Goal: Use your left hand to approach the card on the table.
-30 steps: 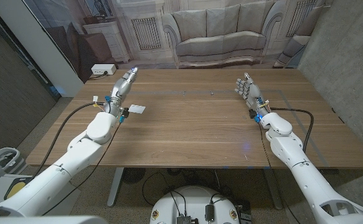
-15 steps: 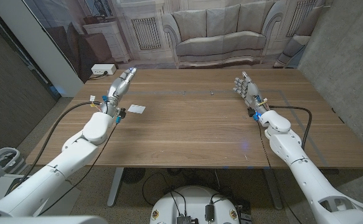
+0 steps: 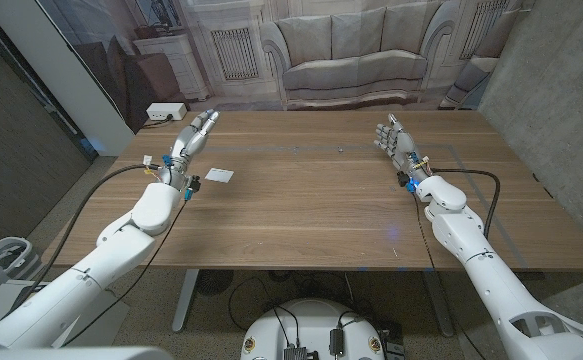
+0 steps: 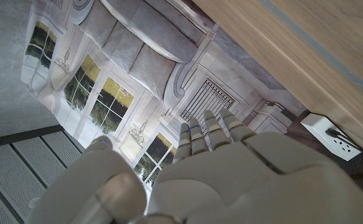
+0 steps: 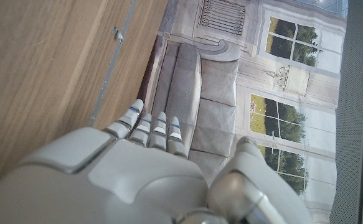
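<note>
A small white card [image 3: 221, 175] lies on the wooden table [image 3: 311, 210] near its left edge. My left hand [image 3: 195, 133] is raised over the table's far left part, beyond the card and a little to its left, fingers extended and holding nothing. In the left wrist view the back of this hand [image 4: 231, 174] points past the table's far edge. My right hand [image 3: 395, 139] stands at the far right of the table, fingers up and apart, empty; its back [image 5: 137, 168] fills the lower part of the right wrist view.
A white power strip [image 3: 164, 112] sits at the table's far left corner. A backdrop with a printed sofa [image 3: 349, 50] hangs behind the table. Cables run along both forearms. A tiny speck [image 3: 340, 150] lies mid-table near the far edge.
My left hand has drifted slightly left and its forearm has shifted left with it. The right hand has barely moved. The card lies where it was.
</note>
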